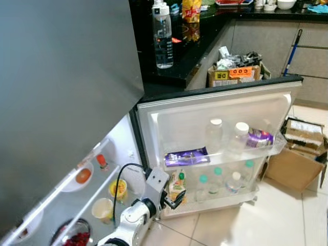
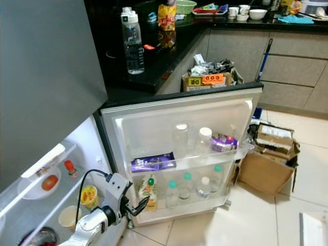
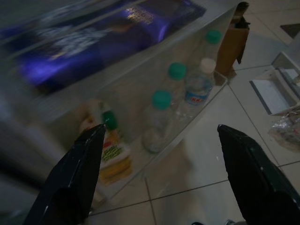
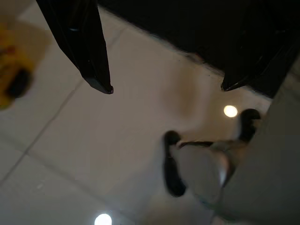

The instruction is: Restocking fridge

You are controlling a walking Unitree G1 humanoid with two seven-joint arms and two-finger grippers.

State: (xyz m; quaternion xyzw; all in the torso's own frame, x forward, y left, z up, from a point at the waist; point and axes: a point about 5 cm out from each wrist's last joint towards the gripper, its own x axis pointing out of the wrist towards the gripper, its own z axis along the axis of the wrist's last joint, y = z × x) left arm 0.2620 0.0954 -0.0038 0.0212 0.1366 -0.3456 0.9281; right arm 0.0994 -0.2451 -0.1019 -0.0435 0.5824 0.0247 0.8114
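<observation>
Fridge door (image 1: 220, 110) stands swung wide open, its inner face toward the camera, its free edge close to a cardboard box (image 1: 294, 166) on the tiled floor (image 1: 266, 220). At far left the open fridge interior (image 1: 61, 205) shows glass shelves with a tomato on a plate (image 1: 83, 176), a small red-capped bottle (image 1: 102, 161), a yellow cup (image 1: 118, 188) and a paper cup (image 1: 103, 208). The left gripper (image 1: 174, 201) hangs low between the shelf fronts and the door's bottom rack, fingers spread apart and holding nothing, just beside a green-capped juice carton (image 1: 177, 185). Along the same lower rack stand water bottles (image 1: 220, 180) with teal and white caps. Above, the upper door shelf carries a purple packet (image 1: 186, 157), two clear bottles (image 1: 226, 134) and a purple pouch (image 1: 260, 137) near its right end. In front of the door the floor lies open toward the bottom right. Behind the door top, a black counter (image 1: 174, 56) bears a tall water bottle (image 1: 163, 36). The right gripper (image 4: 159, 86) points down at pale floor tiles, fingers parted and empty.
</observation>
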